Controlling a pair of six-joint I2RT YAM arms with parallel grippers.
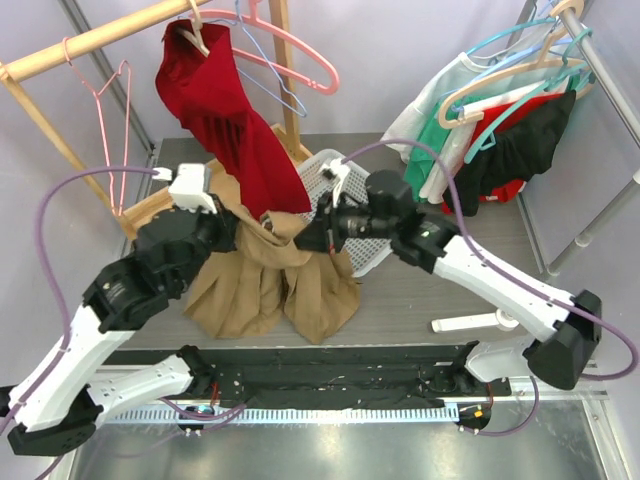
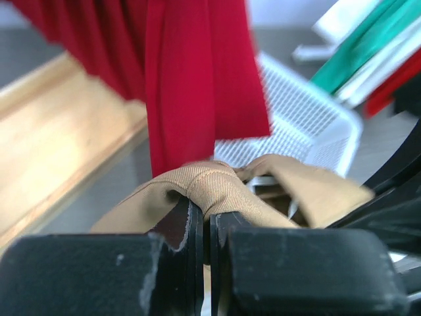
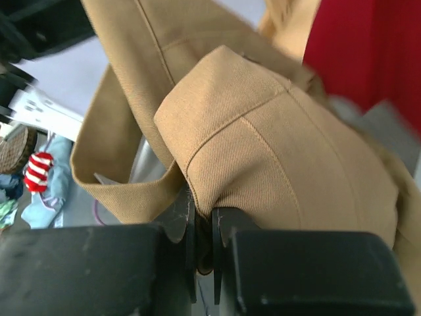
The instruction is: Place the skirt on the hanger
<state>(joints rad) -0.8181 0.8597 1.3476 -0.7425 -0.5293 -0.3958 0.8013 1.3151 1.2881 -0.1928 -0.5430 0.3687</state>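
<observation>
The tan skirt (image 1: 270,285) hangs bunched between my two grippers, its lower folds resting on the table. My left gripper (image 1: 232,232) is shut on one fold of its waistband (image 2: 217,184), seen close up in the left wrist view at the left gripper (image 2: 207,220). My right gripper (image 1: 305,238) is shut on another fold of the skirt (image 3: 263,151), pinched at the right gripper (image 3: 205,220). An empty pink hanger (image 1: 110,130) hangs on the wooden rail at the far left. Two more empty hangers, pink (image 1: 300,55) and blue, hang at the top centre.
A red dress (image 1: 220,110) hangs from the wooden rail just behind the skirt. A white mesh basket (image 1: 335,170) stands behind my right gripper. Several garments (image 1: 500,130) hang on a metal rack at the right. A white bar (image 1: 475,322) lies on the table's right.
</observation>
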